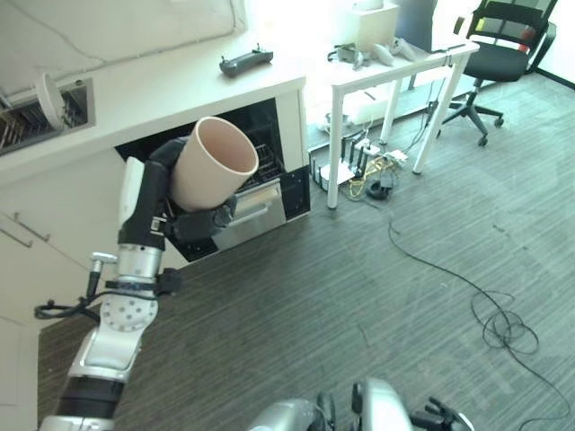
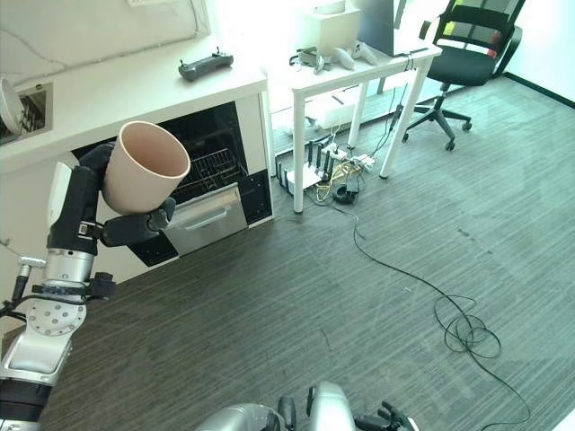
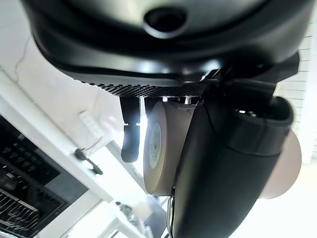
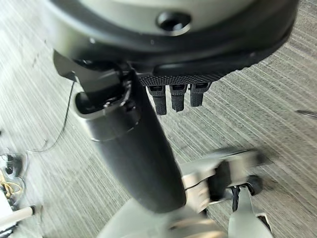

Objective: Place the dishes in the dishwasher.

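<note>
1. The floor [image 1: 377, 269] is dark striped carpet, with a black cable [image 1: 467, 296] running over it into loose loops.
2. A white counter [image 1: 153, 90] runs along the wall; a dark controller [image 1: 245, 61] lies on its top near the end.
3. Under the counter the dishwasher [image 1: 269, 171] stands open: its dark cavity shows, and a wire rack [image 2: 216, 171] sits inside above the metal front panel with its bar handle. What the rack carries cannot be made out.
4. Set into the counter farther left is a recess [image 1: 40, 117] holding a slatted metal rack, with one white plate [image 1: 49, 97] standing at its edge.
5. A white table [image 1: 395, 67] stands beside the counter's end, carrying small devices. Under it lie a power strip and a tangle of wires [image 1: 373, 171].
6. A black office chair [image 1: 503, 54] stands past the table.
7. The cup [image 1: 211, 166], pale pink and wide-mouthed, is held up in the air in front of the dishwasher opening, tilted so its mouth faces up and away. Its inside looks empty.
8. The left hand [image 1: 193, 223] grips the cup: thumb below it, fingers wrapped round its far side. In the left wrist view the cup's base [image 3: 161, 148] sits against the palm between thumb and fingers.
9. The right hand [image 4: 133, 153] hangs low over the carpet, fingers open with nothing in them.
</note>
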Available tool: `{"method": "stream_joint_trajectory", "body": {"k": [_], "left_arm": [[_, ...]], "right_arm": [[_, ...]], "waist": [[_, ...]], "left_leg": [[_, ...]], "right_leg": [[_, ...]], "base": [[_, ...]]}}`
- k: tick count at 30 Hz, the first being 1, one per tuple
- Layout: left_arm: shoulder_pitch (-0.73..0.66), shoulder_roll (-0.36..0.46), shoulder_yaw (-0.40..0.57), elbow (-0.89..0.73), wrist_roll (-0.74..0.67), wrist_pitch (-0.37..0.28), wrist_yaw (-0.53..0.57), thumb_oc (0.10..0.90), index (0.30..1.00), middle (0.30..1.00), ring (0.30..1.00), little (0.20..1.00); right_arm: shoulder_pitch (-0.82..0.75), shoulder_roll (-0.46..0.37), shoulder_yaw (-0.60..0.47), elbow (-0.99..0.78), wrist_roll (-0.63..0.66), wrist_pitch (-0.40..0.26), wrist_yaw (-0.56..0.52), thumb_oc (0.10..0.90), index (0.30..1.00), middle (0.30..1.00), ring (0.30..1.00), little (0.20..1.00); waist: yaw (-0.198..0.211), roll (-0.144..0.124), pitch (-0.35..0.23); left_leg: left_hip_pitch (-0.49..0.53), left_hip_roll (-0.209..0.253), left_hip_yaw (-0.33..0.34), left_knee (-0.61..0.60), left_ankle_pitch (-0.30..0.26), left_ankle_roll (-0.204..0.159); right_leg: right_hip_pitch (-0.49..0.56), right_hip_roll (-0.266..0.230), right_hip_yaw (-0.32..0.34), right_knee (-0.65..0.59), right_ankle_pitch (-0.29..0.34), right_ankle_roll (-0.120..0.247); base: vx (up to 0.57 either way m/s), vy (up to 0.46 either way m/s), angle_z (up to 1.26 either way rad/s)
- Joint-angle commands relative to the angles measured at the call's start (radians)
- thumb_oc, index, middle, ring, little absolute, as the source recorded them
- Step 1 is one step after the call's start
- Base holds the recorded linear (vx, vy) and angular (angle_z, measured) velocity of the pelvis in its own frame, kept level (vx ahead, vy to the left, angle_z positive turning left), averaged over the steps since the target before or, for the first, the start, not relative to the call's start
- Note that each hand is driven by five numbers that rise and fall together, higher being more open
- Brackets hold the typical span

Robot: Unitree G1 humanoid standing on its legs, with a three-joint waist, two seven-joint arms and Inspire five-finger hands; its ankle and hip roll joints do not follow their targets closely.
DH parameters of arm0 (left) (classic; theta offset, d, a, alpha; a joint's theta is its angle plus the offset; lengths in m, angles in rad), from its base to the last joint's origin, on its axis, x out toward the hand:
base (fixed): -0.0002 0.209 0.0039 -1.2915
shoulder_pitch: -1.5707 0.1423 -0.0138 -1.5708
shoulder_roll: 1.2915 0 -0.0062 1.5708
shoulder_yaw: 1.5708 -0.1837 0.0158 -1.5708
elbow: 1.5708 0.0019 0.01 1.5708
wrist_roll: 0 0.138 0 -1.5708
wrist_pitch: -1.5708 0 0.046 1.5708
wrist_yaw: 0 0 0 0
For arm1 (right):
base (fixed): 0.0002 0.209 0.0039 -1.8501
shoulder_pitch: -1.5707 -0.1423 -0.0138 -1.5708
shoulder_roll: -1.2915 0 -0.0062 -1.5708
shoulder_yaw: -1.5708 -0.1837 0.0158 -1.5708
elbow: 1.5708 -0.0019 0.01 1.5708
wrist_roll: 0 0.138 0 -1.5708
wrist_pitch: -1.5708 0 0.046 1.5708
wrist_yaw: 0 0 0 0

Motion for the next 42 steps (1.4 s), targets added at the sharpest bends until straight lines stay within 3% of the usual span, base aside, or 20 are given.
{"method": "stream_joint_trajectory", "body": {"k": [1,4,7,9,10,13,15,18,19,21,22,26,33,35,36,37,39,40,41,42], "left_arm": [[-0.102,0.036,0.071,-0.095,0.018,-0.033,0.126,0.4,0.3,0.3,0.3,0.3],[-0.064,0.076,0.101,-0.098,0.026,-0.051,0.163,0.4,0.3,0.3,0.3,0.3],[-0.027,0.072,0.123,-0.122,0.044,-0.051,0.175,0.4,0.3,0.3,0.3,0.3],[-0.012,0.068,0.137,-0.151,0.05,-0.033,0.176,0.4,0.3,0.3,0.3,0.3],[-0.003,0.064,0.146,-0.171,0.048,-0.012,0.175,0.4,0.3,0.3,0.3,0.3],[-0.004,0.055,0.166,-0.186,0.006,-0.01,0.144,0.4,0.3,0.3,0.3,0.3],[-0.023,0.054,0.165,-0.18,-0.009,-0.02,0.12,0.4,0.3,0.3,0.3,0.3],[-0.04,0.06,0.158,-0.167,-0.026,-0.037,0.12,0.4,0.3,0.3,0.3,0.3],[-0.049,0.055,0.148,-0.163,-0.027,-0.042,0.128,0.4,0.3,0.3,0.3,0.3],[-0.055,0.043,0.139,-0.163,-0.014,-0.045,0.132,0.4,0.3,0.3,0.3,0.3],[-0.06,0.0,0.123,-0.175,0.043,-0.041,0.138,0.4,0.3,0.3,0.3,0.3],[-0.039,-0.018,0.128,-0.198,0.078,-0.048,0.151,0.4,0.3,0.3,0.3,0.3],[-0.006,-0.009,0.141,-0.216,0.088,-0.083,0.155,0.4,0.3,0.3,0.3,0.3],[-0.001,-0.005,0.143,-0.224,0.098,-0.083,0.158,0.4,0.3,0.3,0.3,0.3],[-0.005,0.003,0.139,-0.224,0.102,-0.081,0.163,0.4,0.3,0.3,0.3,0.3],[-0.017,0.012,0.128,-0.214,0.1,-0.078,0.171,0.4,0.3,0.3,0.3,0.3],[-0.036,0.016,0.115,-0.205,0.096,-0.073,0.176,0.4,0.3,0.3,0.3,0.3],[-0.057,0.021,0.106,-0.2,0.09,-0.067,0.176,0.4,0.3,0.3,0.3,0.3],[-0.085,0.035,0.093,-0.186,0.075,-0.059,0.179,0.4,0.3,0.3,0.3,0.3],[-0.095,0.041,0.092,-0.174,0.065,-0.063,0.172,0.4,0.3,0.3,0.3,0.3]], "right_arm": [[-0.015,-0.071,-0.03,0.044,0.003,-0.029,0.016,0.8,0.9,0.9,0.9,0.9],[-0.024,-0.08,-0.04,0.091,0.011,-0.022,0.016,0.8,0.9,0.9,0.9,0.9],[-0.034,-0.087,-0.017,0.09,-0.005,-0.029,0.017,0.8,0.9,0.9,0.9,0.9],[-0.042,-0.095,-0.006,0.084,0.01,-0.032,0.013,0.8,0.9,0.9,0.9,0.9],[-0.049,-0.106,-0.005,0.081,0.027,-0.038,0.022,0.8,0.9,0.9,0.9,0.9],[-0.054,-0.125,-0.017,0.072,0.024,-0.062,0.02,0.8,0.9,0.9,0.9,0.9],[-0.056,-0.129,-0.032,0.078,0.055,-0.068,0.022,0.8,0.9,0.9,0.9,0.9],[-0.055,-0.129,-0.05,0.081,0.047,-0.069,0.027,0.8,0.9,0.9,0.9,0.9],[-0.055,-0.13,-0.049,0.083,0.044,-0.066,0.023,0.8,0.9,0.9,0.9,0.9],[-0.055,-0.13,-0.047,0.086,0.044,-0.059,0.018,0.8,0.9,0.9,0.9,0.9],[-0.047,-0.119,-0.049,0.09,0.047,-0.047,0.001,0.8,0.9,0.9,0.9,0.9],[-0.029,-0.09,-0.042,0.08,0.068,-0.053,-0.027,0.8,0.9,0.9,0.9,0.9],[-0.02,-0.055,-0.052,0.049,0.047,-0.066,-0.043,0.8,0.9,0.9,0.9,0.9],[-0.02,-0.048,-0.046,0.025,0.034,-0.072,-0.05,0.8,0.9,0.9,0.9,0.9],[-0.017,-0.045,-0.045,0.007,0.031,-0.07,-0.051,0.8,0.9,0.9,0.9,0.9],[-0.015,-0.046,-0.042,-0.002,0.038,-0.067,-0.049,0.8,0.9,0.9,0.9,0.9],[-0.016,-0.049,-0.04,0.006,0.04,-0.072,-0.037,0.8,0.9,0.9,0.9,0.9],[-0.018,-0.051,-0.037,0.011,0.04,-0.076,-0.032,0.8,0.9,0.9,0.9,0.9],[-0.024,-0.05,-0.041,0.023,0.027,-0.082,-0.024,0.8,0.9,0.9,0.9,0.9],[-0.028,-0.05,-0.04,0.03,0.027,-0.081,-0.018,0.8,0.9,0.9,0.9,0.9]], "waist": [[0.004,0.049,-0.037],[0.015,0.041,-0.065],[0.024,0.049,-0.072],[0.035,0.043,-0.073],[0.043,0.04,-0.071],[0.048,0.034,-0.06],[0.053,0.033,-0.052],[0.046,0.03,-0.045],[0.043,0.033,-0.039],[0.042,0.041,-0.033],[0.038,0.044,-0.044],[0.039,0.065,-0.064],[0.05,0.079,-0.082],[0.046,0.08,-0.066],[0.038,0.075,-0.052],[0.029,0.072,-0.042],[0.024,0.077,-0.042],[0.021,0.081,-0.044],[0.008,0.084,-0.042],[0.009,0.081,-0.04]], "left_leg": [[0.106,0.028,-0.099,-0.145,-0.108,-0.066],[0.186,0.033,-0.118,-0.145,-0.166,-0.084],[0.239,0.063,-0.105,-0.145,-0.161,-0.106],[0.271,0.072,-0.088,-0.145,-0.096,-0.131],[0.273,0.084,-0.06,-0.097,-0.001,-0.166],[0.123,0.113,0.021,0.153,0.087,-0.213],[0.044,0.103,0.042,0.159,0.062,-0.201],[0.055,0.115,0.07,-0.034,0.053,-0.181],[0.05,0.122,0.062,-0.145,0.08,-0.195],[0.005,0.139,0.051,-0.145,0.093,-0.215],[-0.026,0.158,0.069,-0.145,0.047,-0.21],[-0.022,0.166,0.039,-0.145,0.014,-0.212],[-0.007,0.161,0.04,-0.145,-0.029,-0.184],[0.004,0.147,0.032,-0.145,-0.041,-0.155],[0.007,0.125,0.011,-0.145,-0.044,-0.133],[0.008,0.113,-0.012,-0.145,-0.042,-0.123],[0.006,0.12,-0.027,-0.145,-0.035,-0.13],[0.003,0.134,-0.037,-0.145,-0.033,-0.14],[0.007,0.147,-0.05,-0.145,-0.045,-0.136],[0.008,0.16,-0.047,-0.145,-0.046,-0.141]], "right_leg": [[0.128,0.059,-0.006,-0.159,0.133,0.035],[0.127,0.053,0.013,-0.159,0.126,0.032],[0.17,0.073,0.009,-0.159,0.094,0.0],[0.2,0.081,0.014,-0.159,0.061,-0.018],[0.225,0.085,0.008,-0.159,0.037,-0.035],[0.277,0.081,-0.016,-0.159,-0.003,-0.075],[0.297,0.079,-0.034,-0.159,-0.016,-0.081],[0.318,0.078,-0.039,-0.159,-0.039,-0.077],[0.327,0.083,-0.034,-0.159,-0.051,-0.076],[0.337,0.091,-0.035,-0.159,-0.061,-0.076],[0.34,0.076,-0.06,-0.159,-0.074,-0.065],[0.334,0.069,-0.099,-0.159,-0.078,-0.059],[0.366,0.075,-0.144,-0.159,-0.052,-0.033],[0.328,0.069,-0.136,-0.012,-0.016,-0.01],[0.264,0.053,-0.099,0.149,0.006,0.008],[0.223,0.04,-0.058,0.191,0.019,0.011],[0.243,0.026,-0.046,0.083,0.007,0.004],[0.274,0.017,-0.034,-0.067,0.002,0.001],[0.265,-0.004,0.001,-0.144,0.076,0.021],[0.276,0.002,0.019,-0.159,0.056,0.019]], "base": [[0.38,-0.212,0.32],[0.68,-0.402,0.32],[0.42,-0.259,0.38],[0.42,-0.282,-0.05],[0.39,-0.271,-0.09],[0.25,-0.211,0.06],[0.17,-0.111,0.49],[0.17,0.03,0.16],[0.12,0.1,0.08],[0.1,0.131,0.06],[0.11,0.157,-0.2],[0.1,0.175,-0.02],[0.06,0.129,0.04],[0.02,0.091,0.0],[0.0,0.0,0.0],[-0.01,-0.061,0.07],[0.03,-0.204,0.35],[0.04,-0.333,0.58],[0.05,-0.356,0.57],[0.06,-0.364,0.52]]}}
